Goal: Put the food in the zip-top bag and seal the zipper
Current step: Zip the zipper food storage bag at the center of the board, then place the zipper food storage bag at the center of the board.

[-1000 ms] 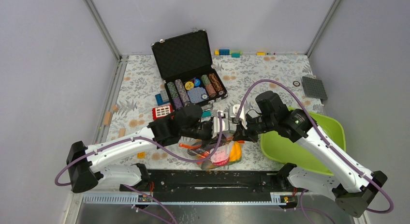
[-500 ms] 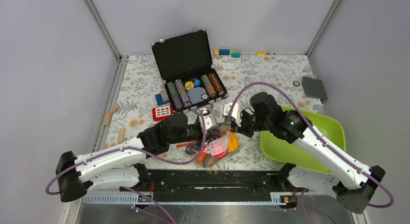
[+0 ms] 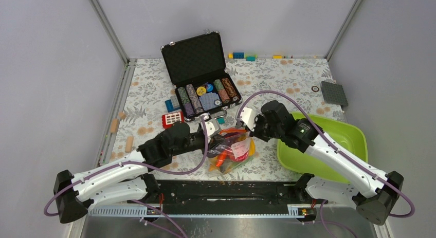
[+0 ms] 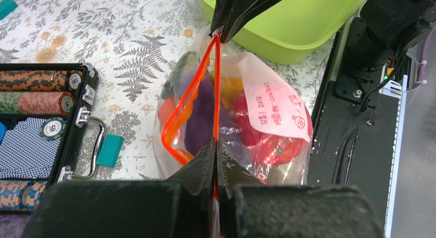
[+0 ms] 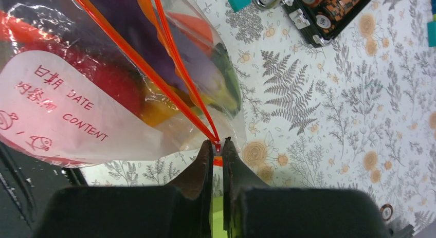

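The zip-top bag (image 3: 234,151) hangs low centre in the overhead view with the food (image 4: 203,112) inside. Its zipper (image 4: 217,84) is stretched between my two hands, and the strips bow apart in the middle. To seal it well, I judge I should hold the strip taut and slide one pinch along it. The left gripper (image 4: 216,145) is clamped on the zipper's end at bottom centre of its view. The right gripper (image 5: 218,143) pinches the other end, near the lime-green tray (image 3: 355,140).
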Robot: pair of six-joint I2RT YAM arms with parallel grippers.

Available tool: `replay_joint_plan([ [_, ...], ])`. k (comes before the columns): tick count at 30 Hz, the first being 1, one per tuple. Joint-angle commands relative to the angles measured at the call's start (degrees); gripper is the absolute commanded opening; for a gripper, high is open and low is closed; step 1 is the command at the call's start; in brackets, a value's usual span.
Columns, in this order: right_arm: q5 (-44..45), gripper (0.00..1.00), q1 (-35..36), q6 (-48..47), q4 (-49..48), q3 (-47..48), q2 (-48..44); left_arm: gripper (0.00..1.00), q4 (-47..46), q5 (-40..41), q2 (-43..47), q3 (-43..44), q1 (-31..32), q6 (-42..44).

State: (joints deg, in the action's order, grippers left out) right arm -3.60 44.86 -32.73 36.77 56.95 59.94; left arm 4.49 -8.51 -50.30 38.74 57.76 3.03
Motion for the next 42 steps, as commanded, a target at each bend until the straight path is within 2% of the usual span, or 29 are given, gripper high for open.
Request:
replay_joint_plan([
  [1,20.15,0.00,-4.81,-5.46,6.51,-3.75,-2.50,0.00,8.24,1.72,2.41,-0.56,-0.79,-0.57],
  [10,8.86,0.14,-4.87,-6.39,1.20,-4.40,-5.75,0.00,2.84,0.11,1.32,-0.11,-1.07,1.09],
  [16,-0.18,0.38,-4.87,-5.95,-2.69,-5.68,-10.48,0.00,-3.51,-0.08,0.64,-1.38,-1.73,2.42],
  [19,-3.57,0.51,-4.84,-5.32,-5.54,-6.78,-13.14,0.00,-4.21,-1.09,-0.22,-1.08,-3.40,3.67],
  [22,-6.62,0.66,-4.84,-3.31,-9.44,-8.24,-16.43,0.00,-8.38,-6.01,-1.76,-1.92,-8.86,2.50],
  [23,-7.12,0.75,-4.80,-2.15,-11.12,-8.77,-17.63,0.00,-9.55,-8.32,-2.61,-2.01,-11.53,1.52],
  [25,-7.98,0.98,-4.90,1.04,-15.70,-10.45,-19.84,0.00,-11.52,-12.47,-5.00,-2.01,-17.00,0.21],
  [26,-7.75,1.00,-4.81,4.01,-18.43,-11.42,-21.23,0.00,-12.24,-13.54,-5.99,-2.00,-18.78,0.09],
  [30,1.31,1.00,-4.92,17.19,-27.80,-13.68,-22.60,0.00,-14.26,-17.72,-10.54,-1.23,-24.43,-0.41],
  [33,13.93,1.00,-4.91,28.06,-32.10,-14.37,-21.90,0.00,-15.30,-20.50,-12.92,-0.64,-27.60,-1.81],
  [35,22.68,1.00,-4.93,33.86,-32.67,-14.61,-21.07,0.00,-16.35,-19.34,-13.60,-0.99,-28.92,-2.64],
  [37,28.83,1.00,-4.89,36.26,-32.19,-14.89,-20.23,0.00,-16.98,-16.48,-13.86,-1.59,-29.63,-2.79],
  [40,33.45,1.00,-4.88,39.24,-30.16,-14.87,-19.70,0.00,-16.94,-12.88,-13.56,-2.45,-30.20,-2.76],
  [42,34.46,1.00,-4.93,40.07,-29.52,-15.25,-19.82,0.07,-16.66,-12.41,-13.19,-2.91,-30.20,-2.57],
])
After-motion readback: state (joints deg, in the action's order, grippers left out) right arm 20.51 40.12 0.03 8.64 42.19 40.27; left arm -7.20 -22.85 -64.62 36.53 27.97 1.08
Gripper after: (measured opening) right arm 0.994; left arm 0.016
